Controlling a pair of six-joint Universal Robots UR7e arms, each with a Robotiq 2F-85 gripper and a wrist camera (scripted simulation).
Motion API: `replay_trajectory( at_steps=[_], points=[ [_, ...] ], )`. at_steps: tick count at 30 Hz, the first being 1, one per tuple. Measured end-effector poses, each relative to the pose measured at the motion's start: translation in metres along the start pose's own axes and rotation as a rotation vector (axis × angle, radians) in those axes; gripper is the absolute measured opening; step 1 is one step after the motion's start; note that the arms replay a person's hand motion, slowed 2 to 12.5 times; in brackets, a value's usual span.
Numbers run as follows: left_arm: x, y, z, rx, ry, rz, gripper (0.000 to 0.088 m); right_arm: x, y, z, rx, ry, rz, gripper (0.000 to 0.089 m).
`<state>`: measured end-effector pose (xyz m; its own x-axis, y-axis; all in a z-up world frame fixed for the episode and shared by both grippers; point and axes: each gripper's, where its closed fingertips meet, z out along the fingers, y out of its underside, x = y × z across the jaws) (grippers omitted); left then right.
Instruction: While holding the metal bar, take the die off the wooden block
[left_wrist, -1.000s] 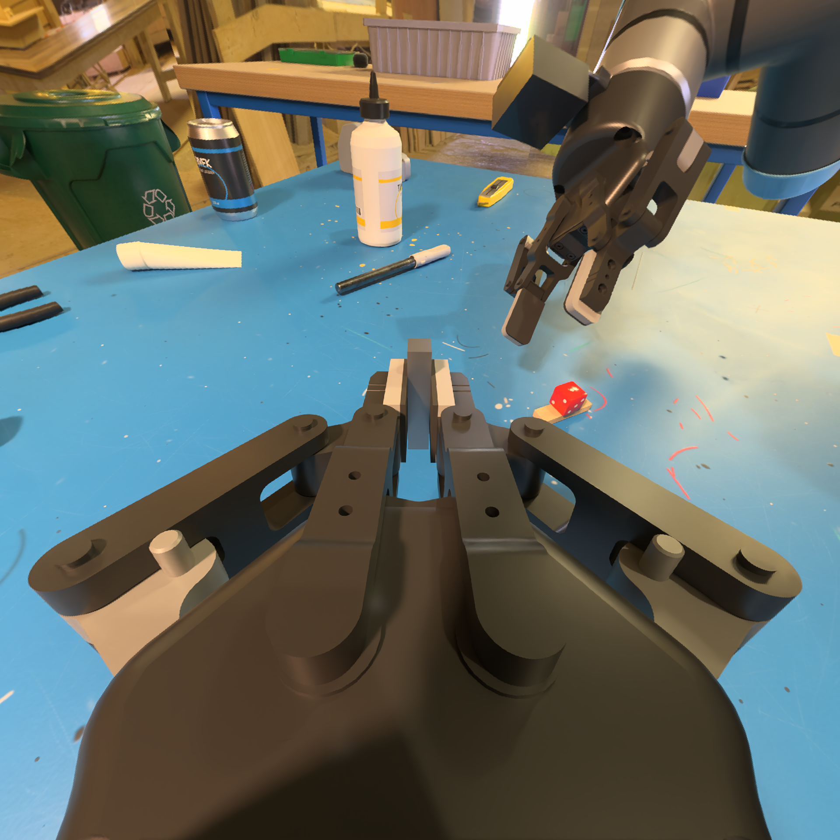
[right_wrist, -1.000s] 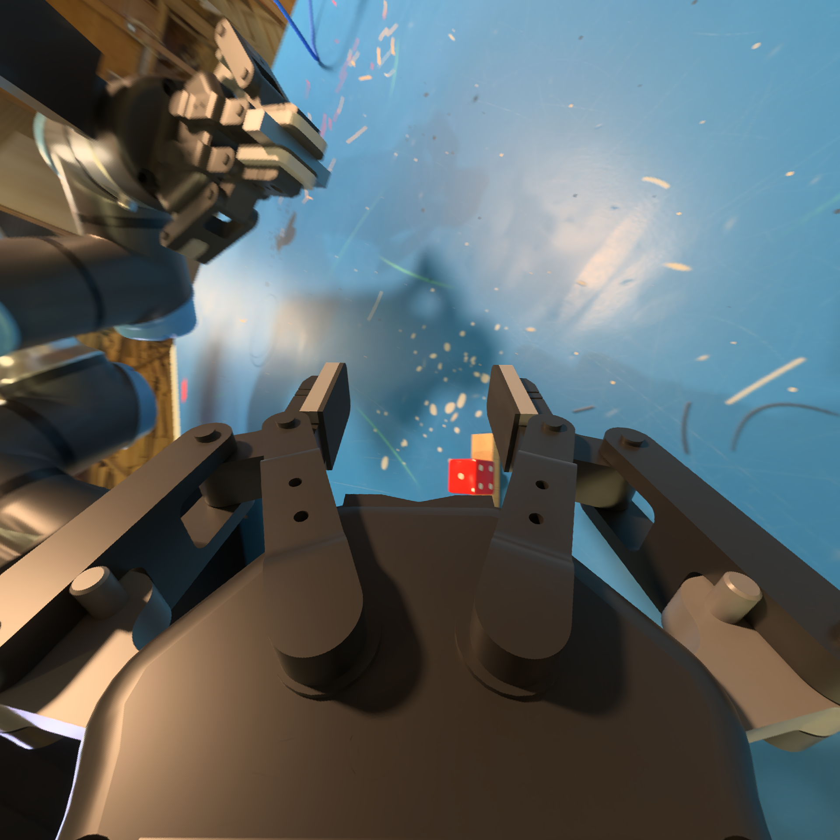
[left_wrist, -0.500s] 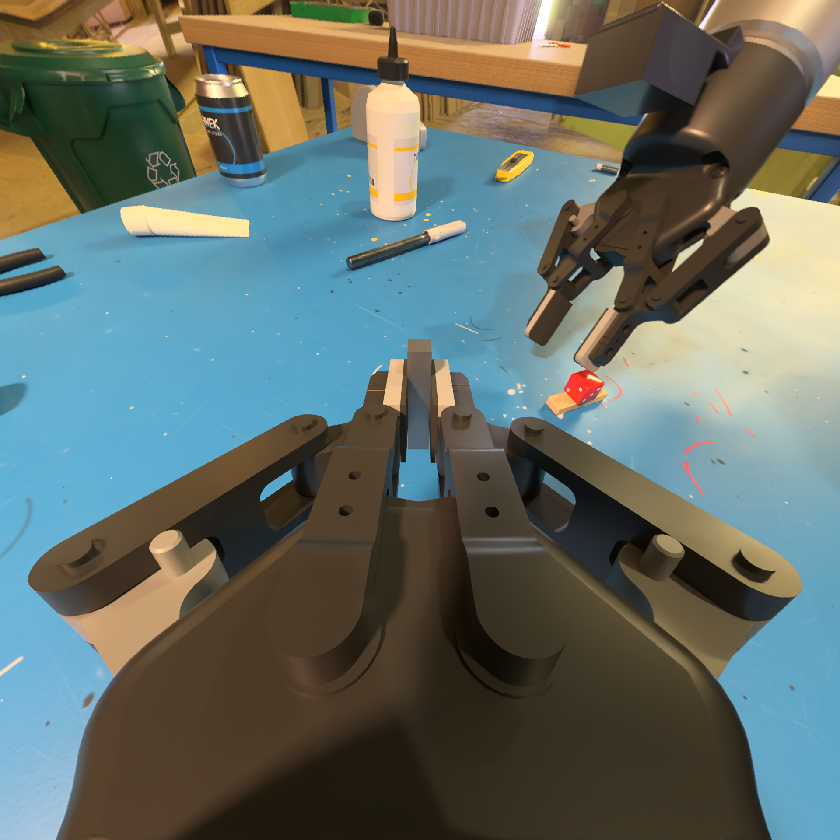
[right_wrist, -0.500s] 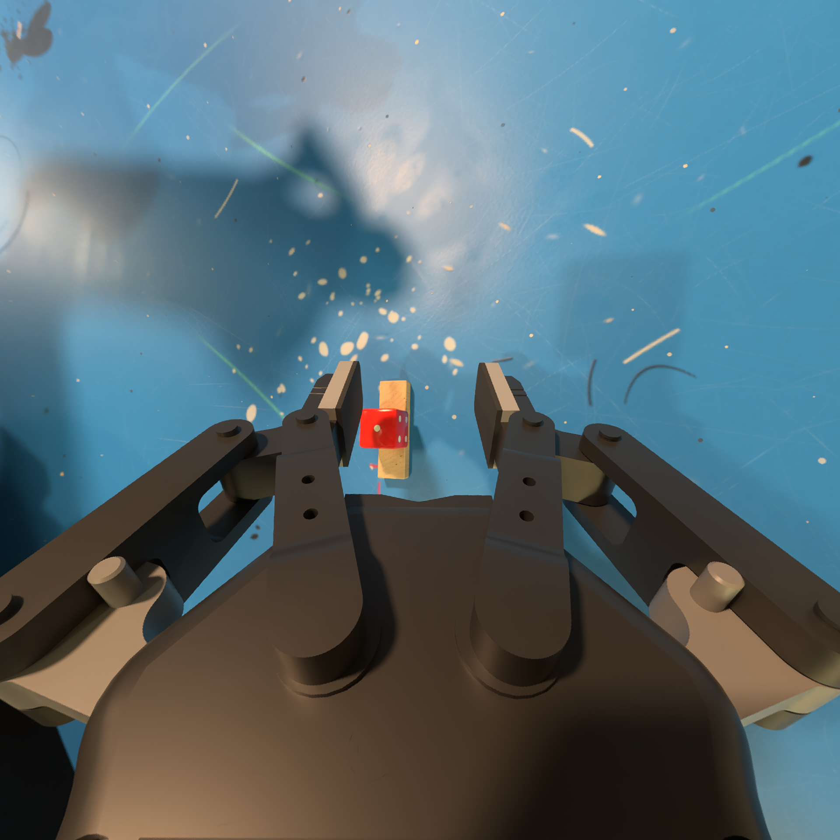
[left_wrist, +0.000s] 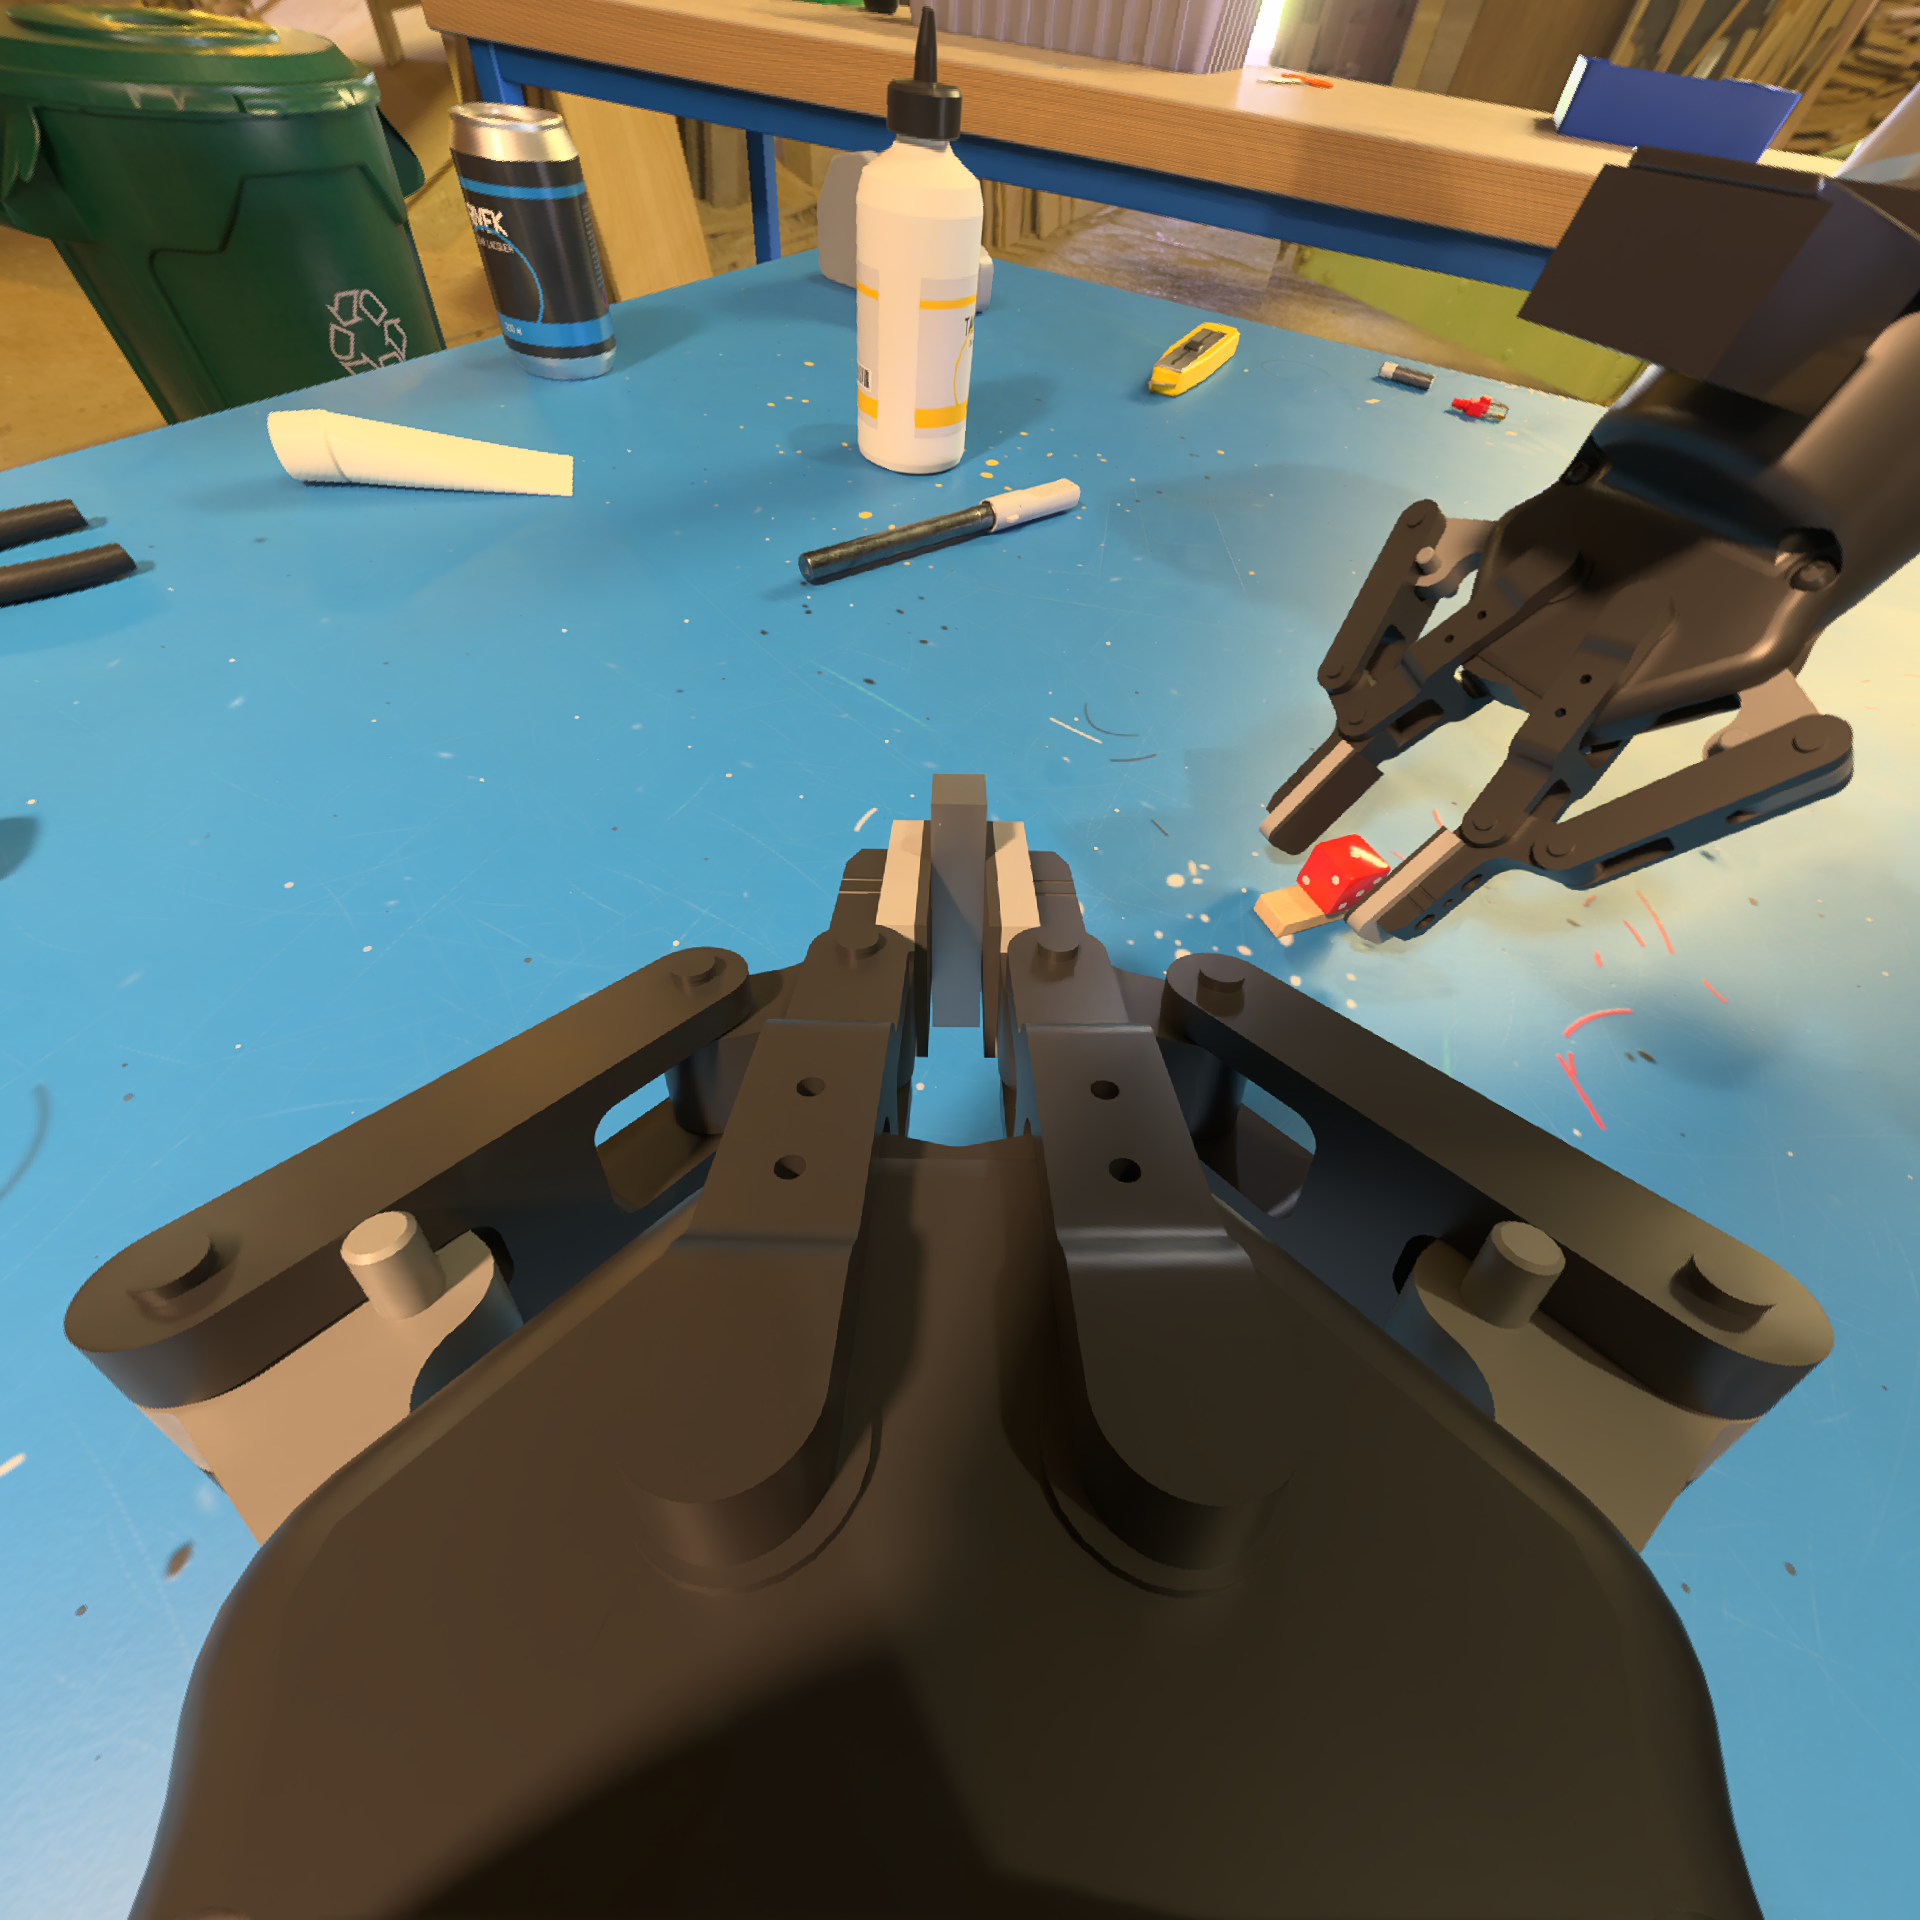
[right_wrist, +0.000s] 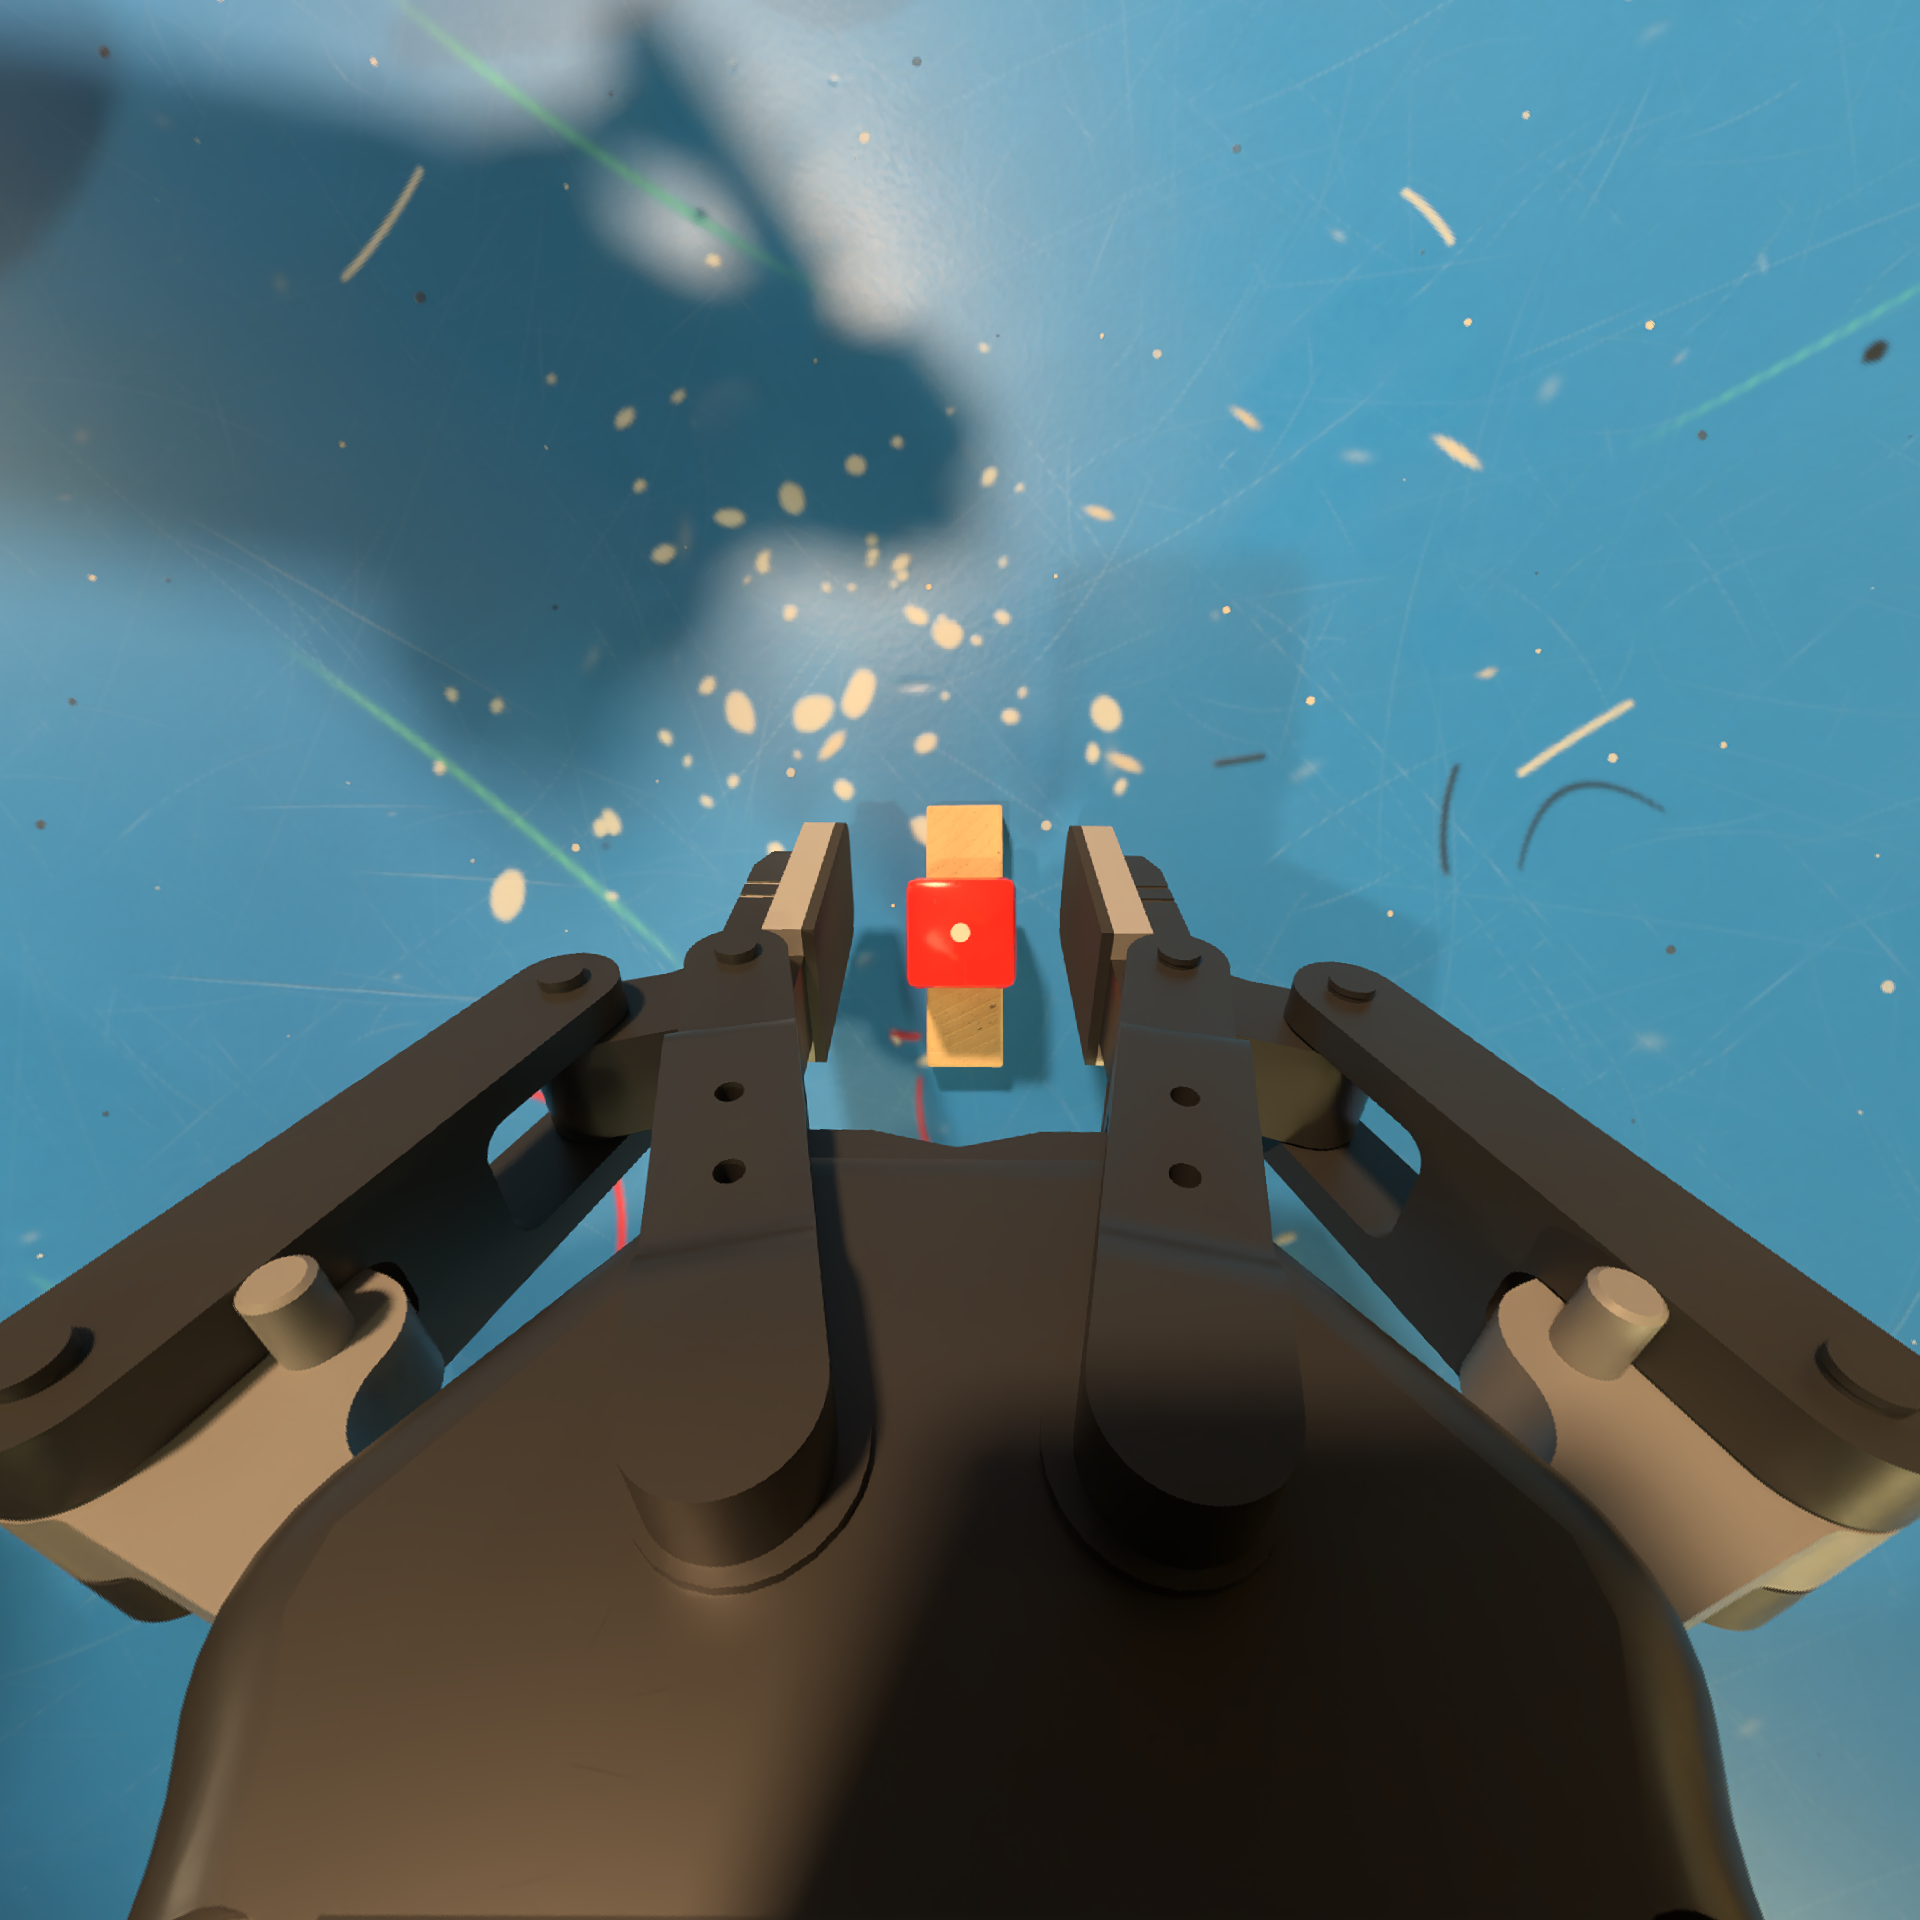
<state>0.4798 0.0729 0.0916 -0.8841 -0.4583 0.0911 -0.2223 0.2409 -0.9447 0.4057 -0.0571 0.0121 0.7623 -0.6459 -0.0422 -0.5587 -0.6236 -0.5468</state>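
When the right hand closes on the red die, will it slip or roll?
The red die looks glossy with rounded edges, so it may slip a little. Its flat faces probably prevent rolling. The thin wooden block beneath might shift if nudged.

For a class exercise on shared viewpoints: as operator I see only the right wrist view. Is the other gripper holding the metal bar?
Observer: Yes, the left gripper is shut on the grey metal bar, whose end pokes past its fingertips.
Operator: How low is my gripper?
Observer: The right gripper straddles the die at the die's own height, one fingertip beside the wooden block.
Operator: Any clutter nearby?
Observer: A marker and a white bottle lie well clear.
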Motion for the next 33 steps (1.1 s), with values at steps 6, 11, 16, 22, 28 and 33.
replay_trajectory(
  at_steps=[6, 11, 16, 22, 28, 33],
  points=[
    [0.001, -0.001, 0.000, 0.001, 0.002, 0.001, 0.0081, 0.000, 0.003, 0.001, 0.005, 0.067, -0.023, 0.0320],
    [0.003, -0.001, 0.000, 0.002, 0.006, 0.007, 0.0081, 0.004, 0.004, -0.001, 0.014, 0.111, -0.051, 0.0280],
    [0.005, -0.002, 0.000, 0.001, 0.008, 0.010, 0.0081, 0.004, 0.004, -0.001, 0.022, 0.101, -0.064, 0.0241],
    [0.005, -0.002, -0.001, 0.000, 0.005, 0.012, 0.0081, 0.001, 0.004, -0.002, 0.028, 0.016, -0.023, 0.0194],
    [0.003, -0.002, -0.002, 0.002, -0.002, 0.007, 0.0081, 0.002, -0.003, -0.010, 0.050, -0.037, -0.002, 0.0181],
    [0.001, -0.001, -0.003, 0.001, -0.005, 0.000, 0.0081, 0.006, -0.006, -0.018, 0.046, -0.049, -0.024, 0.0181]
  ],
)
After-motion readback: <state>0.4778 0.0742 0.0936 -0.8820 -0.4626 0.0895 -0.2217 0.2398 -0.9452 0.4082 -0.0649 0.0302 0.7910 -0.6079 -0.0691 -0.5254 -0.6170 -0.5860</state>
